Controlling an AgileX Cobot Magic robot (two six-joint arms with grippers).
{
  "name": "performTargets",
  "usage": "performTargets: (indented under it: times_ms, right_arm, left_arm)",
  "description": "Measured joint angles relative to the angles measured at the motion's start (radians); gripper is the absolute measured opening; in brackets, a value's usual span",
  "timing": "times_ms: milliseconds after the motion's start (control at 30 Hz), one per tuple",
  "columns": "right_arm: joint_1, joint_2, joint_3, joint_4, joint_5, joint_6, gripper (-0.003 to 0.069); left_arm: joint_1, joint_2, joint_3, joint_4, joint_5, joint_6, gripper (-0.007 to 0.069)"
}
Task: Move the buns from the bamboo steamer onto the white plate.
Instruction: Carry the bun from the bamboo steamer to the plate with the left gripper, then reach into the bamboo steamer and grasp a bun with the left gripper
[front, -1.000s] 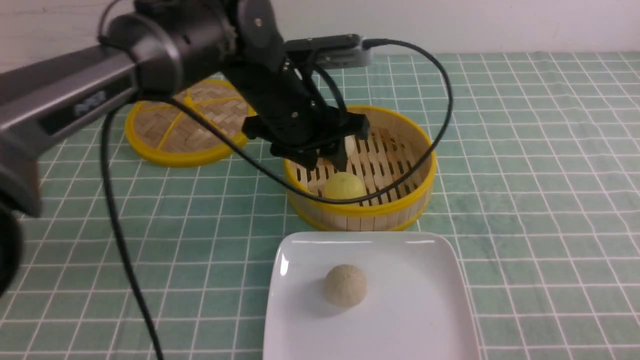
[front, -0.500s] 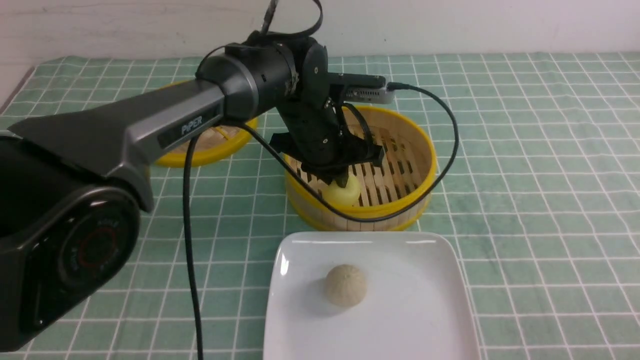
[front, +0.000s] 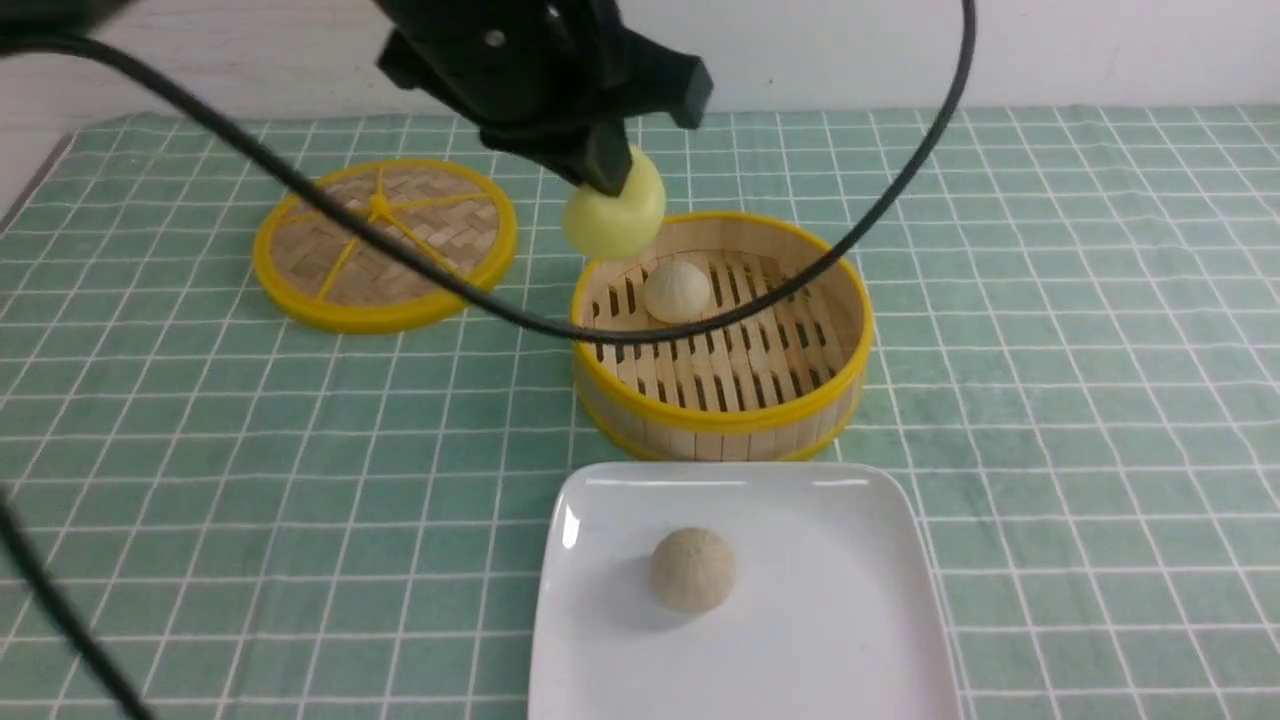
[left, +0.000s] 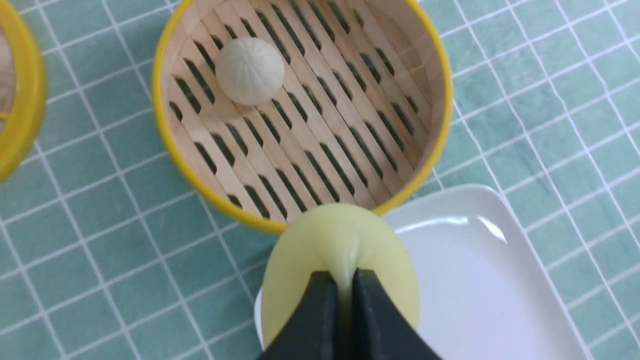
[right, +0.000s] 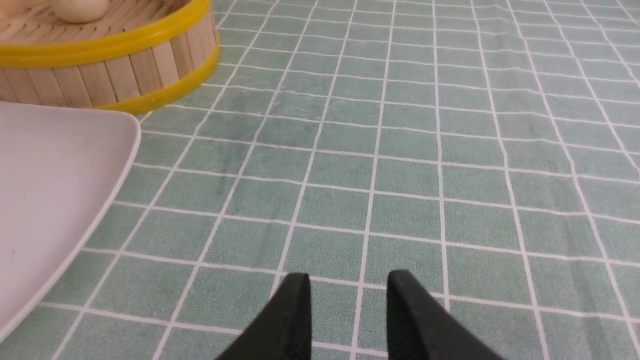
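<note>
Hovering above bamboo steamer (front: 720, 420), left gripper (front: 610, 185) pinching pale yellow bun (front: 615, 218).

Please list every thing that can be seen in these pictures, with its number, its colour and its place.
pale yellow bun: one, pale yellow, held in the air over the steamer's rear left rim
cream-white bun: one, cream-white, on the steamer's floor
greyish-beige bun: one, dull beige, on the plate
bamboo steamer: one, light wood with yellow bands, on the cloth behind the plate
white plate: one, glossy white, nearest the robot
lid: one, woven, yellow-rimmed, flat on the cloth left of the steamer
tablecloth: one, green with a white grid, covers the table
cable: one, black, hanging across the front view
left gripper: one, black, pinching the pale yellow bun
right gripper: one, black, open, over bare cloth
</note>
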Motion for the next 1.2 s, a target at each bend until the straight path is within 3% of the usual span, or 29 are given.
performTargets:
  times_ms: [167, 367, 533, 700, 833, 933, 1133, 1200]
  right_arm:
    - [0.0, 0.0, 0.0, 0.0, 0.0, 0.0, 0.024]
    - [0.0, 0.0, 0.0, 0.0, 0.0, 0.0, 0.024]
    - [0.0, 0.0, 0.0, 0.0, 0.0, 0.0, 0.024]
    - [0.0, 0.0, 0.0, 0.0, 0.0, 0.0, 0.024]
    - [0.0, 0.0, 0.0, 0.0, 0.0, 0.0, 0.024]
    - [0.0, 0.0, 0.0, 0.0, 0.0, 0.0, 0.024]
    - [0.0, 0.0, 0.0, 0.0, 0.0, 0.0, 0.024]
    - [0.0, 0.0, 0.0, 0.0, 0.0, 0.0, 0.024]
  left_arm:
    - [0.0, -0.157, 0.307, -0.094, -0.062, 0.0, 0.0022]
    - [0.0, -0.156, 0.697, -0.387, -0.278, 0.08, 0.0028]
    - [0.0, -0.071, 0.787, -0.567, -0.333, 0.238, 0.0044]
    - [-0.006, -0.022, 0.788, -0.651, -0.374, 0.307, 0.0077]
    - [-0.051, 0.018, 0.788, -0.666, -0.426, 0.33, 0.0148]
    - [-0.102, 0.042, 0.788, -0.676, -0.463, 0.336, 0.0256]
    - [-0.102, 0.042, 0.758, -0.671, -0.497, 0.337, 0.0425]
    - [-0.092, 0.042, 0.719, -0.661, -0.487, 0.337, 0.045]
